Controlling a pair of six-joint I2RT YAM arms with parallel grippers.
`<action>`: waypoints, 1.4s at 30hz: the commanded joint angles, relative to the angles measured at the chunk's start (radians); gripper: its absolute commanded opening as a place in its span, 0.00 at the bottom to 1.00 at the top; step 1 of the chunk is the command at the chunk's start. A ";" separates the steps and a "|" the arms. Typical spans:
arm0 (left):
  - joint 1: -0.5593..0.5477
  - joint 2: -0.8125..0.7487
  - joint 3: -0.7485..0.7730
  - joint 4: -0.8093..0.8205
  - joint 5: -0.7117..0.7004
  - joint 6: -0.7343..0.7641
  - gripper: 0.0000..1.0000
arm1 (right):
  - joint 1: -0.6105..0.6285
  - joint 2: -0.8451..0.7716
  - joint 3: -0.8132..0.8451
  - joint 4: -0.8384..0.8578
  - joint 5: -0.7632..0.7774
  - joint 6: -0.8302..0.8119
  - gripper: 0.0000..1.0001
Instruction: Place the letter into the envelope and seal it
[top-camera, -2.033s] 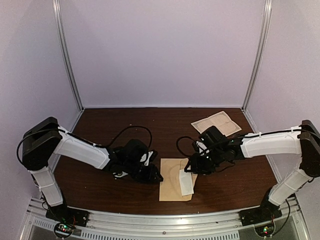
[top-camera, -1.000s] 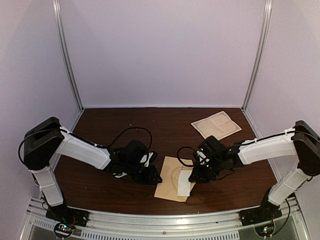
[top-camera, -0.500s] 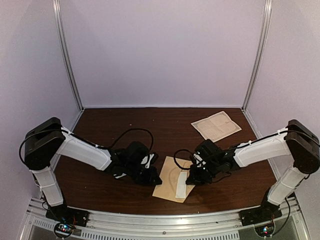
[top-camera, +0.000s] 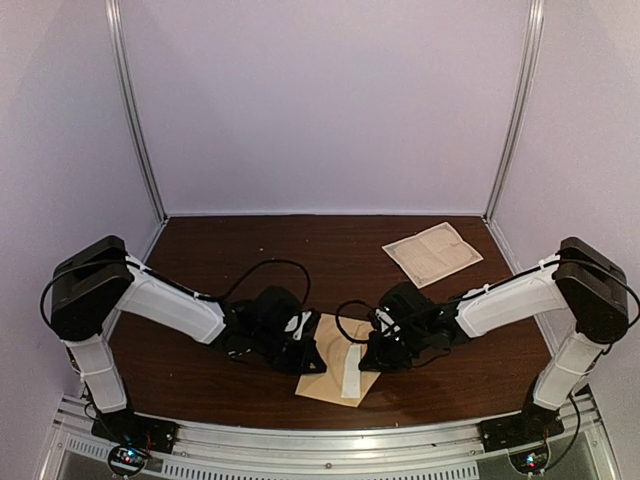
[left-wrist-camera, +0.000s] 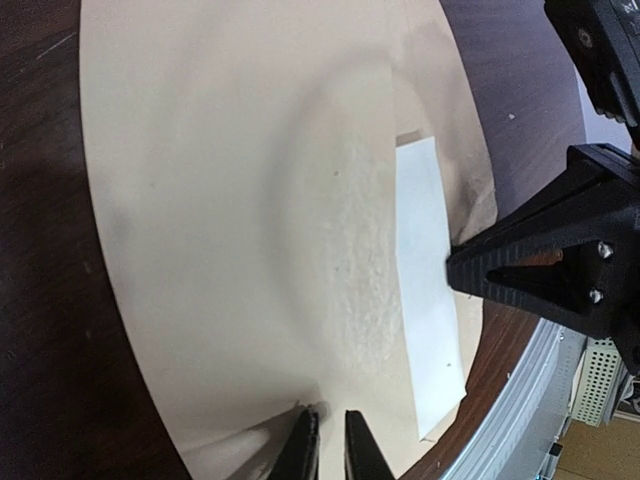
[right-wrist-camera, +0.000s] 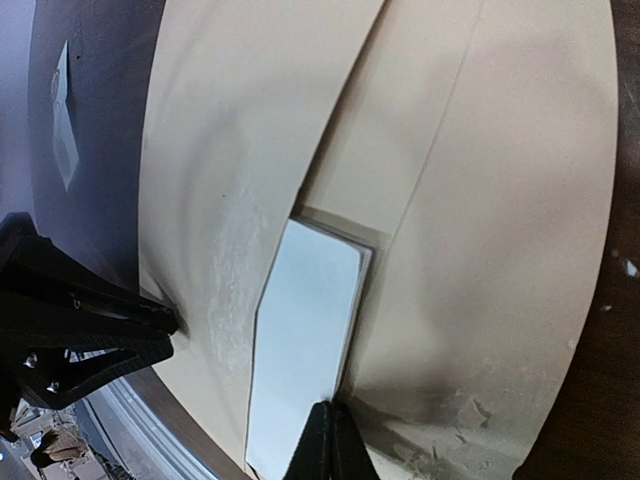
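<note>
Dragged and turned, the envelope (top-camera: 322, 374) still has its letter (top-camera: 351, 373) protruding. The left end effector (left-wrist-camera: 325, 445) presses on the envelope, and the right end effector (right-wrist-camera: 330, 440) pinches the letter.

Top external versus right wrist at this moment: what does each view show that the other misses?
Only the top external view shows both whole arms and a separate tan sheet at the far right of the table. Only the right wrist view shows the white letter up close: its upper end is at the opening of the envelope, most of it is exposed, and the right gripper is closed at its lower edge. Both show the envelope, the letter and the left gripper at the envelope's edge.
</note>
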 joint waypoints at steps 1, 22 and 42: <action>-0.013 0.004 0.010 0.022 -0.006 -0.002 0.10 | 0.012 0.011 0.028 0.003 0.022 0.015 0.00; 0.008 -0.163 -0.036 -0.039 -0.119 0.000 0.38 | 0.070 -0.169 -0.016 -0.092 0.081 0.077 0.20; 0.008 -0.125 -0.060 -0.139 -0.186 0.029 0.39 | 0.103 -0.063 -0.058 0.033 0.046 0.127 0.25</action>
